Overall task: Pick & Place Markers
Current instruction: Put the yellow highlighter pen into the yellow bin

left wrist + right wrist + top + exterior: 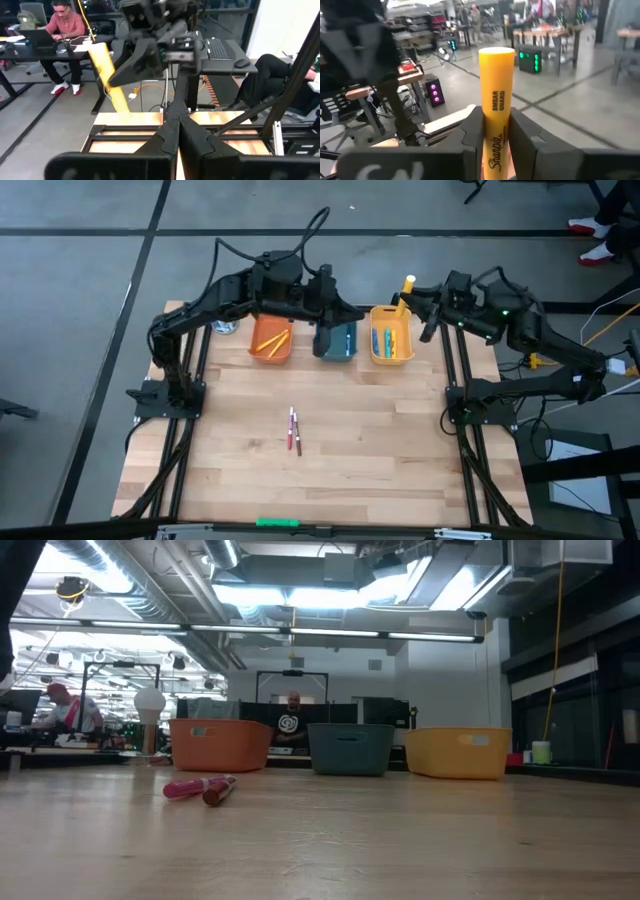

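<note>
My right gripper (414, 298) (495, 122) hovers over the far rim of the yellow bin (391, 345) and is shut on a yellow marker (408, 284) (496, 75). The left wrist view shows that marker (107, 75) too. My left gripper (343, 310) (178, 125) is shut and empty, above the teal bin (336, 340). Two markers, one pink-red and one dark red (294, 430) (200, 788), lie flat side by side in the middle of the table. More markers lie inside the orange bin (271, 340) and the yellow bin. My right gripper pinches the yellow marker's barrel (496, 112) between its two fingers (472, 125), which lie across it. The flat barrel end (496, 55) sticks out well past the fingers. The marker is lifted clear, over the yellow bin's far rim. Its lower end shows below the fingers.
The three bins stand in a row along the table's far edge (345, 748). A bright green stick (278, 522) lies at the near edge. A small blue-and-white object (226, 328) sits left of the orange bin. People sit at desks beyond the table (62, 22).
</note>
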